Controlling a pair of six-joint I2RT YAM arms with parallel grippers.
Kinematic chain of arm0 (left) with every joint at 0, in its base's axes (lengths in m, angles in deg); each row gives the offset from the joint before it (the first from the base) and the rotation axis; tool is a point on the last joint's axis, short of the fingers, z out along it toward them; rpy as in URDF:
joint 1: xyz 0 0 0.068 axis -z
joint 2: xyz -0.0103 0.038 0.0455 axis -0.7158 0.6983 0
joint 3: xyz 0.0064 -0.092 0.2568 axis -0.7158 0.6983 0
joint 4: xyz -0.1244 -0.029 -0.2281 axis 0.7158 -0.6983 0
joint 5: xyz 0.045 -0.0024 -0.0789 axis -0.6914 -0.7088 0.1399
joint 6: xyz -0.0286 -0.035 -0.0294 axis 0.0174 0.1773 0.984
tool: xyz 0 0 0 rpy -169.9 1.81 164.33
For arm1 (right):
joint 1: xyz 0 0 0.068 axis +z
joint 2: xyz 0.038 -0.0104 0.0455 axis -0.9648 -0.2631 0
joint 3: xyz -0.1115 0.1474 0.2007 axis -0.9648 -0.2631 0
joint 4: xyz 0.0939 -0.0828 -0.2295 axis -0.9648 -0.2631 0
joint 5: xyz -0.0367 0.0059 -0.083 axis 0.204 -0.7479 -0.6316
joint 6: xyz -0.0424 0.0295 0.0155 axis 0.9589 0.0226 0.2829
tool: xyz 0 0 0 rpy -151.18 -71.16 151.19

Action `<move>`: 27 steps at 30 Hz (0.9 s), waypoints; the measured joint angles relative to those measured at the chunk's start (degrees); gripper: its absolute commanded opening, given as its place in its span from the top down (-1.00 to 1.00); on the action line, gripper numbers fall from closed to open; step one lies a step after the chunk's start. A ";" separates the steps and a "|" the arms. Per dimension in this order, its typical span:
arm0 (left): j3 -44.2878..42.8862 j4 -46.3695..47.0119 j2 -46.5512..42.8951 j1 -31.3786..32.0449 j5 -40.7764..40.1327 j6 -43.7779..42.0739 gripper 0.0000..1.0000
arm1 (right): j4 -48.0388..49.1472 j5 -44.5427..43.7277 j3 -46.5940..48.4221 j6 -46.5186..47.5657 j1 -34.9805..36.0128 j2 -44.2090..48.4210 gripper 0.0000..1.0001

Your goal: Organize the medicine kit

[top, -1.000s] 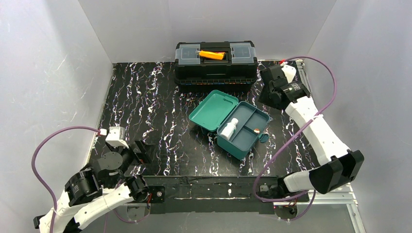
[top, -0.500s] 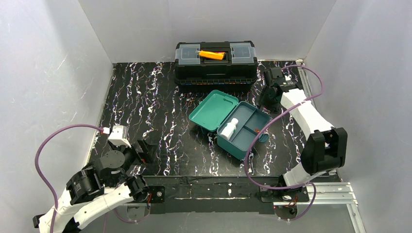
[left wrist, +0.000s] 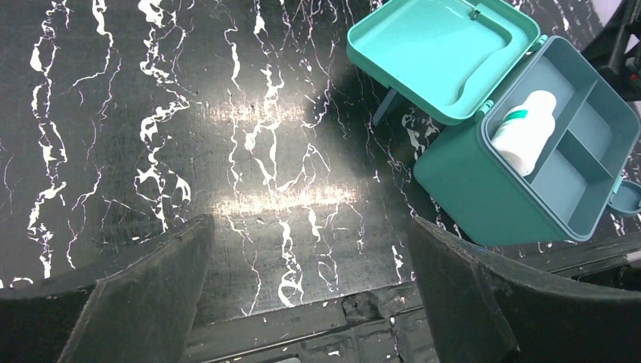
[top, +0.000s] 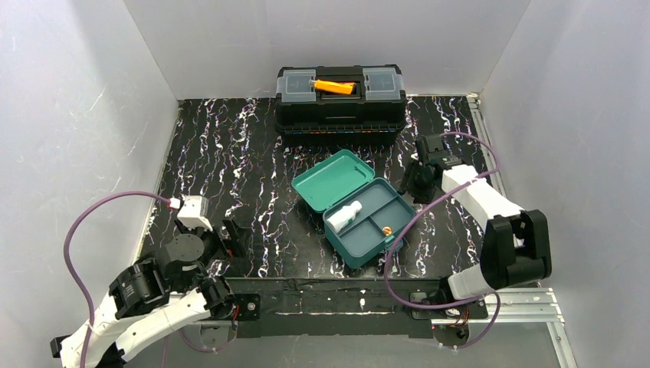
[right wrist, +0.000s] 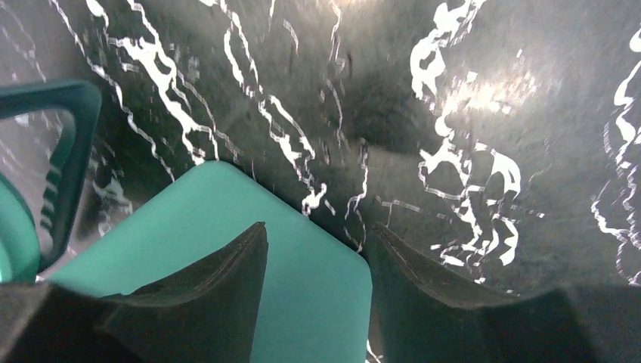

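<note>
The medicine kit [top: 354, 247] stands open mid-mat, its lid [top: 332, 178] laid back to the far left. A white bottle [top: 343, 216] lies in its left compartment and a small orange thing [top: 387, 229] sits in a near-right one. My right gripper [top: 416, 182] is low at the kit's far right corner. In the right wrist view its open jaws [right wrist: 318, 227] straddle a rounded corner of the teal wall [right wrist: 302, 302]. My left gripper [top: 230, 245] is wide open and empty near the front edge [left wrist: 310, 295], left of the kit [left wrist: 484, 189].
A black toolbox [top: 340, 96] with a loose orange item on top stands at the back centre. White walls close in the mat on three sides. The kit's dark teal handle [right wrist: 72, 136] shows at the left of the right wrist view.
My right gripper has come down from the back right to the kit's far right corner. The kit has slid left and nearer and turned a little. My left arm has barely moved.
</note>
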 measured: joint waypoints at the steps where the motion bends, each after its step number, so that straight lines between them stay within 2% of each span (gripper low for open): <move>1: 0.00 -0.02 0.59 0.00 0.11 0.00 -0.99 | 0.74 0.94 -1.75 -0.22 0.22 1.33 -0.18; 12: -2.05 -2.82 10.80 0.00 2.84 1.90 -0.99 | 4.02 4.15 -11.91 -6.08 7.80 14.86 -0.18; 19: -4.35 -5.20 19.26 0.00 8.57 5.16 -0.99 | 4.50 3.23 -13.25 -10.91 14.08 18.40 -0.20; 27: -5.77 -5.79 28.15 0.00 17.35 6.91 -0.99 | 5.88 -1.09 -13.49 -18.36 23.43 18.34 -0.20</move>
